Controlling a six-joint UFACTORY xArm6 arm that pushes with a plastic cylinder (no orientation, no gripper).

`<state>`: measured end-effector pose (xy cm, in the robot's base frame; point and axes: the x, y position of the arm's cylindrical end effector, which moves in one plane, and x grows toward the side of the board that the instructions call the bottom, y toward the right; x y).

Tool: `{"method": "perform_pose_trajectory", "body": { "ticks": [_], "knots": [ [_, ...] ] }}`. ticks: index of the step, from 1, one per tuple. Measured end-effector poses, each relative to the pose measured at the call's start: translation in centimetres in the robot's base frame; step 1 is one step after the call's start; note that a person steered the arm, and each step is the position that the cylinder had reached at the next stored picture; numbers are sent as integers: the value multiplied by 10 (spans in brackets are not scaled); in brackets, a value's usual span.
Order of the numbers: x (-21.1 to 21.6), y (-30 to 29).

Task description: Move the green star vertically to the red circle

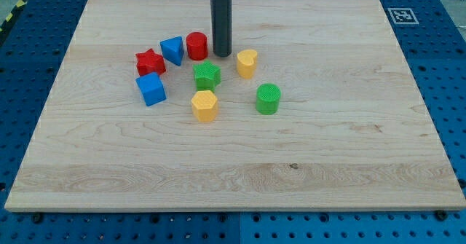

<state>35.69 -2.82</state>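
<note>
Pale wooden board (306,149) on a blue perforated bench; a small printed marker (399,15) sits at the board's upper right corner. All blocks are clustered in the upper left-centre of the frame.

Green star (207,76): lies near the middle of the cluster, upright on the board, touching nothing. Red circle (196,46): just above it and slightly toward the view's left, well within reach of a short upward push. A clear strip of wood separates the two.

The tip (222,54) rests on the board just to the right of the red circle, above and slightly right of the green star, between the circle and the yellow heart (247,63). No contact with any block can be made out. The rod carries no fingers, so there is no open or closed state to record.

Neighbours: blue triangle (173,50) touching or nearly touching the red circle's left side; red star (150,61) and blue cube (151,89) further left; yellow hexagon (204,105) just below the green star; green cylinder (268,98) to the lower right.

Judgement: approach step, push not begun. The tip stands on the wrong side. Next it must pass round to the gap between green star and yellow hexagon, then push toward the frame's top. Risk: clipping the yellow hexagon or yellow heart on the way round.
</note>
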Motion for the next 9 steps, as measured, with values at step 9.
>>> {"method": "perform_pose_trajectory", "body": {
  "ticks": [9],
  "knots": [
    [84,-8]
  ]
}}
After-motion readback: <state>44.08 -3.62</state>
